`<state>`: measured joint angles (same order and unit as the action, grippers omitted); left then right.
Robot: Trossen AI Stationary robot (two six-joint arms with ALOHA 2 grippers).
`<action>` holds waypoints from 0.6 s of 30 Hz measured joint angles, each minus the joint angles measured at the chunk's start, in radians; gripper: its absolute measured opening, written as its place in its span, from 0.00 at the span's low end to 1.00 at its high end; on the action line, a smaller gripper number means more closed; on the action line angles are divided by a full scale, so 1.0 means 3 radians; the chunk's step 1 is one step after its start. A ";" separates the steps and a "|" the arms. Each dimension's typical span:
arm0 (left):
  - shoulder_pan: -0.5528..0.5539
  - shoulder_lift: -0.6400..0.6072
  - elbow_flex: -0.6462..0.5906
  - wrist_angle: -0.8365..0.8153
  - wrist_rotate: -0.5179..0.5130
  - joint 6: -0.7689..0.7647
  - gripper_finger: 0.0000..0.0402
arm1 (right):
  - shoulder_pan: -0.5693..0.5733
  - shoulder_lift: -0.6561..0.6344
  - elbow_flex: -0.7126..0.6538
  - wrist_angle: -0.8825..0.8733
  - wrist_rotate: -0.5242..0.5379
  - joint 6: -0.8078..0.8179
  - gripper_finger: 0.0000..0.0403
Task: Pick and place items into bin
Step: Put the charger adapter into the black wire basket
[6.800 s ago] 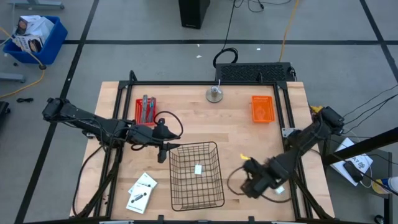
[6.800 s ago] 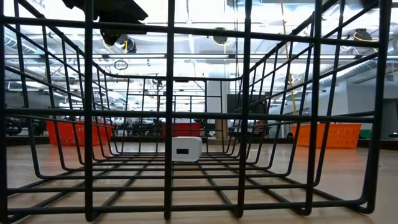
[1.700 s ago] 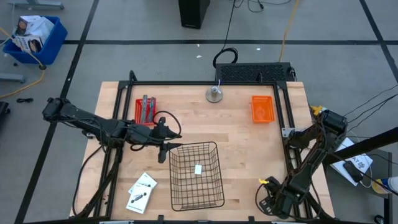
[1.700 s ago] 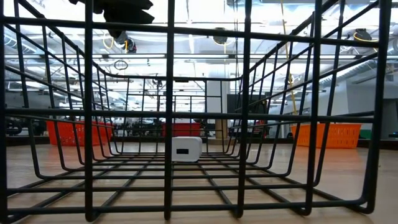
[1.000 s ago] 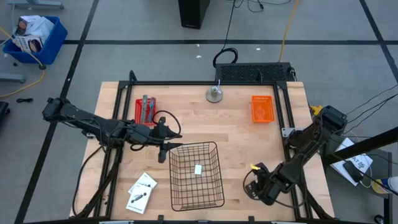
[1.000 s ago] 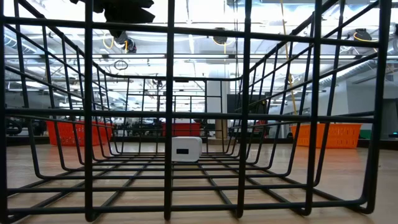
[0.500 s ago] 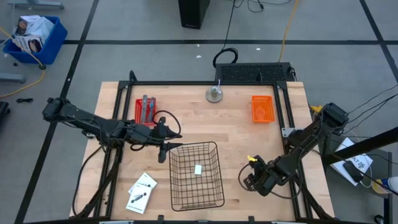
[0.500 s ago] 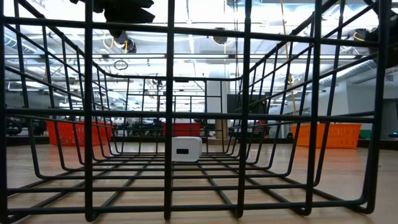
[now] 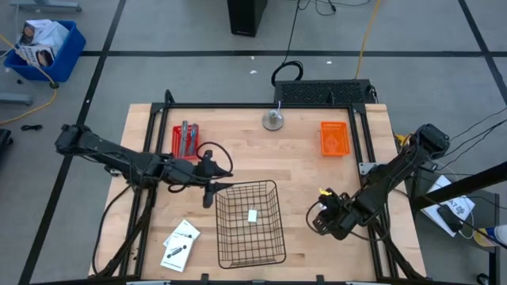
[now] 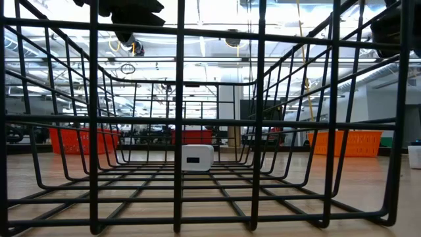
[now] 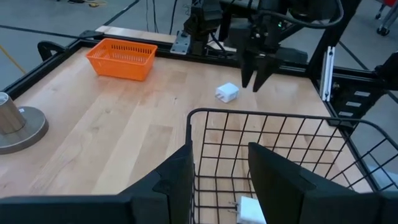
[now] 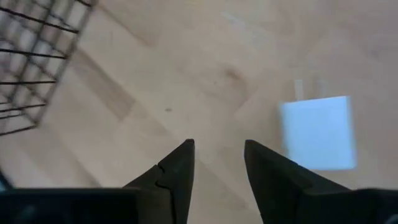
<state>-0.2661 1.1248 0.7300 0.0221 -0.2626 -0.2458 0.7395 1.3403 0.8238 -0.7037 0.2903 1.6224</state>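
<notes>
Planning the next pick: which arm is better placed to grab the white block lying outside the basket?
Right. The right gripper, fingers open, hangs just beside the white block. The left gripper waits at the basket's far corner.

black print on the white card packets (image 9: 181,245) too small to read, no other text legible

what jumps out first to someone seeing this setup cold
The black wire basket near the table's front middle, with one small white block inside. A second white block lies on the bare wood to the basket's right, with the right gripper open just over it. The left gripper hovers open at the basket's far left corner.
</notes>
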 joint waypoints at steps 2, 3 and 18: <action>0.0000 0.0049 0.0000 0.0016 0.0001 -0.0011 0.40 | -0.0033 -0.0016 0.0000 -0.0103 -0.0012 -0.0086 0.32; 0.0000 0.0067 -0.0001 0.0018 0.0001 -0.0013 0.40 | -0.0051 -0.0021 0.0003 -0.0173 -0.0013 -0.0105 0.31; 0.0000 0.0136 -0.0003 0.0168 0.0011 0.0004 0.40 | -0.0154 -0.0031 0.0003 -0.0781 0.0049 -0.0152 0.30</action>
<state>-0.2661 1.1656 0.7292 0.0724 -0.2592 -0.2447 0.6933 1.3311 0.8246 -0.9380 0.3050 1.5769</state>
